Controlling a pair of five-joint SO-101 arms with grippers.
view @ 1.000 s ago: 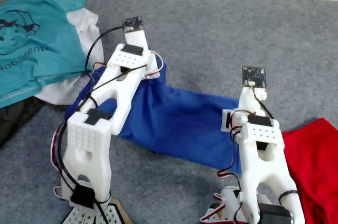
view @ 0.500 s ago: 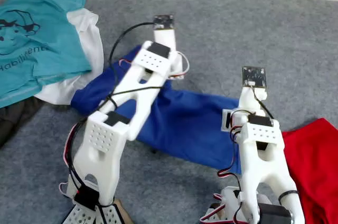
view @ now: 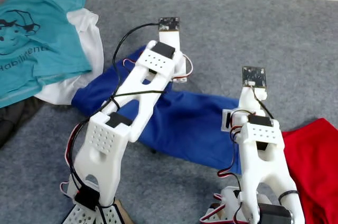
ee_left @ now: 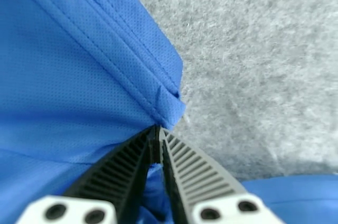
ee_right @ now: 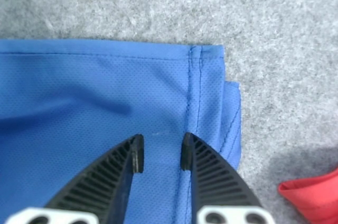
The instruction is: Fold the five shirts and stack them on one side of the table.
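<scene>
Left claw [ee_left: 157, 131] clamped on the hem of the blue shirt [view: 195, 123], which lies in the middle of the worktop [view: 264, 34].
Right claw [ee_right: 161, 152] hangs slightly parted and empty over the shirt's other corner; it should pin that corner first, so the fold draws across taut and square.

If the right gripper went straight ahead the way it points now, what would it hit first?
Most likely the blue mesh-fabric shirt: the open right gripper points at it near a stitched seam; how far above is unclear.
</scene>
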